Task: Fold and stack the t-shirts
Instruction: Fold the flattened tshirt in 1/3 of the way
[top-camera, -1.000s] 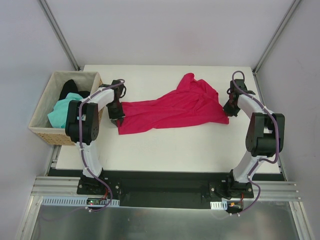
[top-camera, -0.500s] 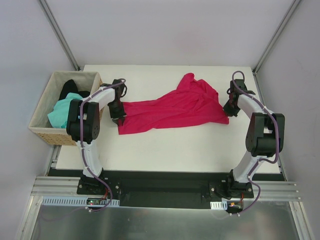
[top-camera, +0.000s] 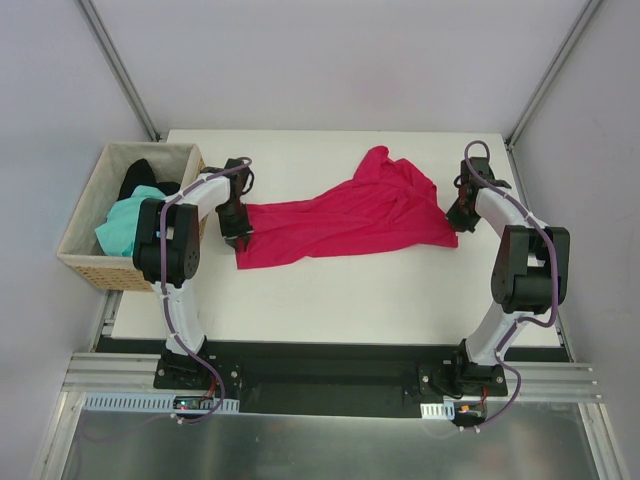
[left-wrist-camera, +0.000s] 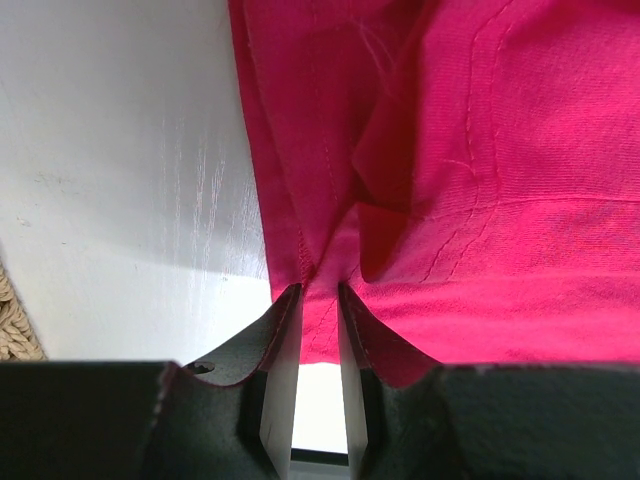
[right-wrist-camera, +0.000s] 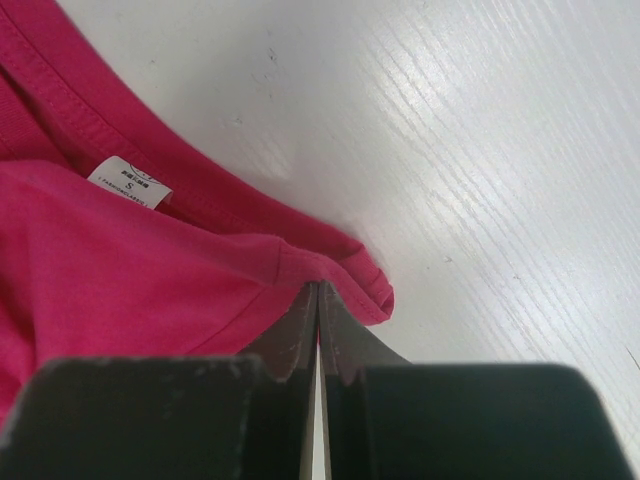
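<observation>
Red shirt lay across mid table, stretched roughly left-right and bunched/rumpled toward the far right end. Not folded yet.

L gripper sat at the shirt's left edge, close to the basket. Wrist cam: L gripper had its fingers nearly together w/ a thin bit of red hem between them, but it wasn't pinching the shirt. Cloth fanned out under the fingertips, seams visible. Bare table to the left of it, basket corner just in view at the lower left.

R gripper sat at the shirt's right corner, near the table's right edge. Wrist cam: R gripper had its fingers pressed tight together, no gap, nipping the folded shirt edge right at the tips. Size label showed on the cloth, letter S readable, rest too small. Table bare beyond the hem.

Teal shirt and black shirt were in the basket off the table's left side, teal nearer, black at the far end, both crumpled.
</observation>
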